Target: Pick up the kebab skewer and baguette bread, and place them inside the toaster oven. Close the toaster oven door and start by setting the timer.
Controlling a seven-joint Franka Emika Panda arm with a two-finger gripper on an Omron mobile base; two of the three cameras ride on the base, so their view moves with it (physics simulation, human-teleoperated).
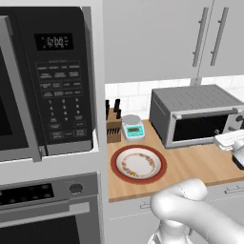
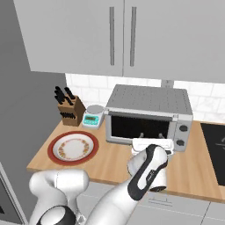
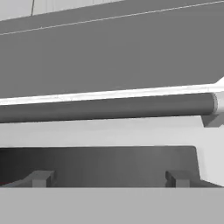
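Evidently, in the left base view the toaster oven (image 1: 198, 114) is seen on the wooden counter (image 1: 200, 164) with its door (image 1: 202, 127) shut, and the patterned plate (image 1: 138, 164) beside it lies bare. From the right base view, the gripper (image 2: 151, 144) is found pressed close against the door's lower front, near the knobs (image 2: 183, 128); whether its fingers are spread or closed cannot be told. Through the hand view, the bar handle (image 3: 107, 107) is seen very near, and dark glass (image 3: 100, 164) below it; skewer and bread cannot be made out. A knob could be missed, or the oven shoved backward, if contact is misjudged.
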